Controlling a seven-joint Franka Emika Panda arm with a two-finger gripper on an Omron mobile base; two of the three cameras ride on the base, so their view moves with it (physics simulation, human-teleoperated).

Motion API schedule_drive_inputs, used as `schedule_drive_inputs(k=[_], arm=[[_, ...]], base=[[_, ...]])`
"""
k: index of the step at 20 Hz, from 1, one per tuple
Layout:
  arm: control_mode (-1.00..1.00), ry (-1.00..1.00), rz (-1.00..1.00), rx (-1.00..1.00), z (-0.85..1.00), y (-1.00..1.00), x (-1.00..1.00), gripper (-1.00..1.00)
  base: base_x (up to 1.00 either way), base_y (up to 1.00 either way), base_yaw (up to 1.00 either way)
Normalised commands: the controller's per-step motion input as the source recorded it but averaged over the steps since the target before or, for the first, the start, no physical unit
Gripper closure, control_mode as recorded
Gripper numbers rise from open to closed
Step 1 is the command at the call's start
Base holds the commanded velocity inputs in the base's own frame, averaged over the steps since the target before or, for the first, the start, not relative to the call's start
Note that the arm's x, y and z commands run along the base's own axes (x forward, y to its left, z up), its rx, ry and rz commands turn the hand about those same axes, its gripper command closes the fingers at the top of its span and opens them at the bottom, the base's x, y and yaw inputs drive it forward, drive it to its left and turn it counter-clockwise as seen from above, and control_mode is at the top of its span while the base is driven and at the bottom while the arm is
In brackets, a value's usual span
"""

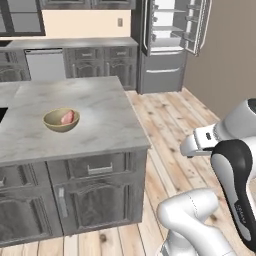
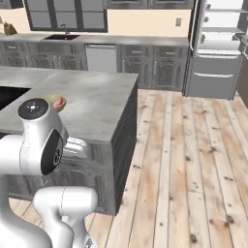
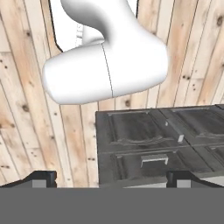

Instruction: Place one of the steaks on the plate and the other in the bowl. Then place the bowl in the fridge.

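Observation:
The olive-yellow bowl [image 1: 61,120] sits on the grey island counter [image 1: 100,115], and one pink steak [image 1: 67,117] lies inside it. From the right base view the bowl [image 2: 52,100] and steak [image 2: 59,102] peek out past my arm. The fridge [image 1: 162,75] stands at the far wall with its upper doors open and white shelves showing; it is also at the top right [image 2: 215,72]. My gripper [image 3: 112,179] is open and empty, fingertips [image 3: 43,178] wide apart, aimed down at the floor and the island's cabinet front, away from the bowl. The plate is out of view.
Island cabinet doors and a drawer [image 3: 153,159] lie just ahead of the hand. Wood floor [image 1: 170,130] runs open from the island to the fridge. Grey cabinets and a white dishwasher [image 1: 45,65] line the back wall. A black surface [image 2: 9,96] sits at the island's left end.

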Motion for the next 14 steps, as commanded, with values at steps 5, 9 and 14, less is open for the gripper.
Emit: schedule_drive_inputs(k=[5,9,14], arm=[[1.00,0.00,0.00,0.00,0.00,0.00,0.00,-1.00],[1.00,0.00,0.00,0.00,0.00,0.00,0.00,-1.00],[1.00,0.00,0.00,0.00,0.00,0.00,0.00,-1.00]], base=[[0.14,0.60,-0.04],[0.18,0.57,-0.09],[0.19,0.51,-0.21]])
